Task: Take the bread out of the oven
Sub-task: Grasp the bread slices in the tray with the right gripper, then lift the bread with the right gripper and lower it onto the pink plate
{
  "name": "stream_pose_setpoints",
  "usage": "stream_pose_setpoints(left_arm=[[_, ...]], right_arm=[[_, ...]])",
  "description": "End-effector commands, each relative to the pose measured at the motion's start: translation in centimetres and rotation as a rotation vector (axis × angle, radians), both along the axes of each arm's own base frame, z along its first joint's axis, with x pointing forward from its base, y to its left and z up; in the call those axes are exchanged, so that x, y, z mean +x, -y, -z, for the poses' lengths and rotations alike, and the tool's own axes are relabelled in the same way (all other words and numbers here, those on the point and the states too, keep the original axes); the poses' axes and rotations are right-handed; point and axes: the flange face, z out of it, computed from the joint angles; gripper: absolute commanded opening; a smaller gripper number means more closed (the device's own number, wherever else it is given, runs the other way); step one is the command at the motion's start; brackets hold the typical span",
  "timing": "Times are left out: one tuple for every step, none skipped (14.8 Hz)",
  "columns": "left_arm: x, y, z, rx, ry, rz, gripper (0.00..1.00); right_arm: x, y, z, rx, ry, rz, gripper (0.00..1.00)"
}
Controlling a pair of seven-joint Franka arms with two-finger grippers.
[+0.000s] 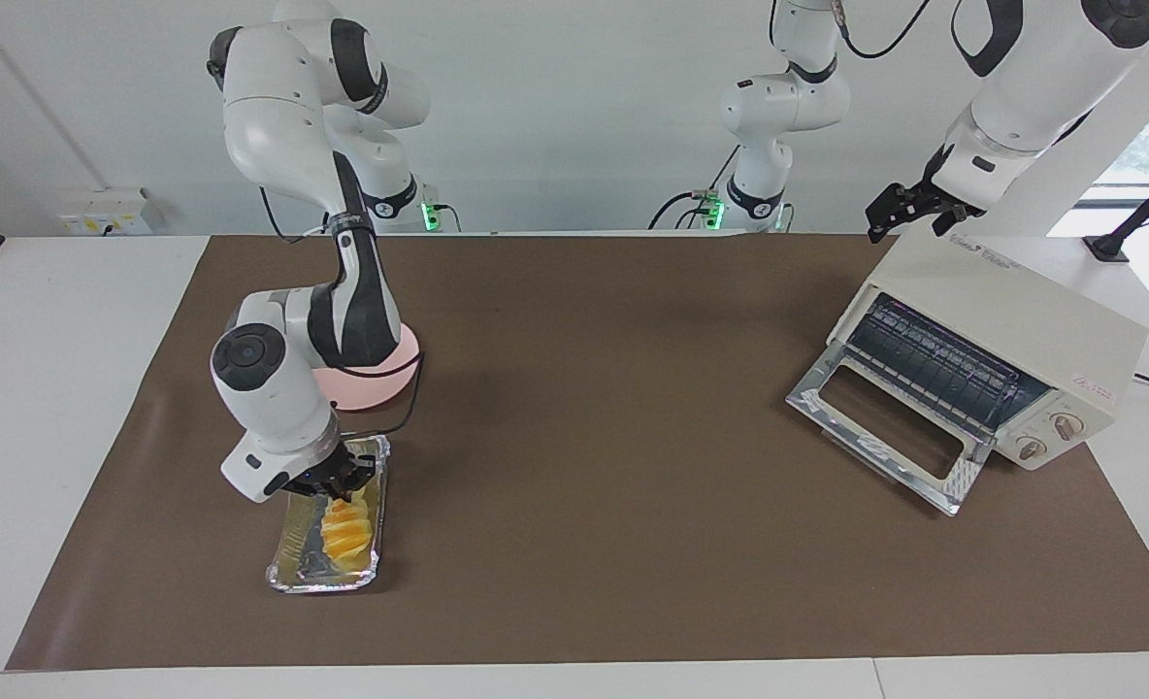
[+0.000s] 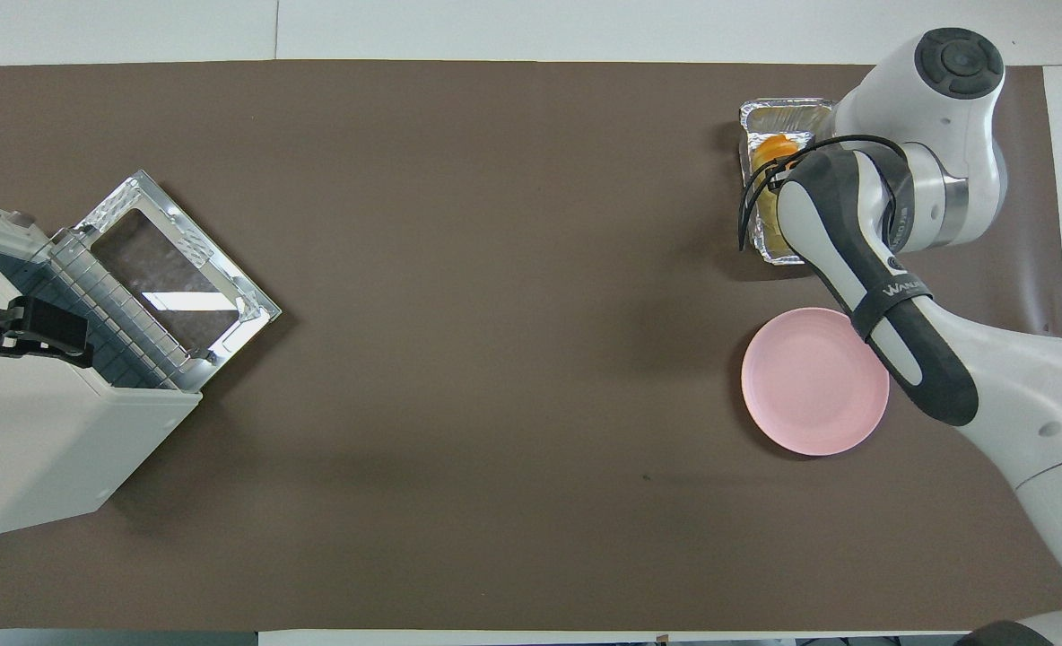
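Note:
The bread (image 1: pixel 346 534), a ridged golden-yellow loaf, lies in a silver foil tray (image 1: pixel 322 582) on the brown mat, at the right arm's end of the table. My right gripper (image 1: pixel 342 481) reaches down into the tray, its fingertips pinched on the loaf's end nearer the robots. From overhead the right arm hides that gripper and most of the bread (image 2: pixel 771 148). The cream-white oven (image 1: pixel 1011 301) stands at the left arm's end with its glass door (image 1: pixel 885 427) dropped open and its wire rack bare. My left gripper (image 1: pixel 900 218) waits open over the oven's top.
A pink plate (image 1: pixel 395 374) lies nearer the robots than the foil tray (image 2: pixel 782 112), partly covered by the right arm. In the overhead view the oven (image 2: pixel 38 440) sits under my left gripper (image 2: pixel 73 336). Brown mat stretches between plate (image 2: pixel 809 381) and oven.

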Motion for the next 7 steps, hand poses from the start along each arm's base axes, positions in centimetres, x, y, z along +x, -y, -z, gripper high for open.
stream_pose_setpoints(left_arm=[[-0.5,-0.3,-0.4,-0.019,0.019,-0.006,1.00],[-0.5,-0.3,-0.4,-0.019,0.019,-0.006,1.00],[-0.5,-0.3,-0.4,-0.019,0.019,-0.006,1.00],[-0.4,-0.3,-0.3,-0.019,0.018,-0.006,1.00],[-0.4,-0.3,-0.3,-0.019,0.018,-0.006,1.00],[-0.5,-0.3,-0.4,-0.019,0.019,-0.006,1.00],[-0.5,-0.3,-0.4,-0.019,0.019,-0.006,1.00]], right_arm=[[-0.9,-0.3,-3.8,-0.013,-0.021,0.014,0.00],[-1.6,-0.5,-5.1,-0.018,-0.028,0.024,0.00],[-2.3,-0.7,-6.5,-0.020,-0.041,0.031,0.00],[-3.1,-0.8,-7.8,-0.025,-0.057,0.040,0.00],[-4.3,-1.2,-8.8,-0.030,-0.070,0.051,0.00],[-5.9,-1.3,-9.4,-0.034,-0.087,0.068,0.00],[-7.7,-1.4,-9.8,-0.037,-0.091,0.074,0.00]])
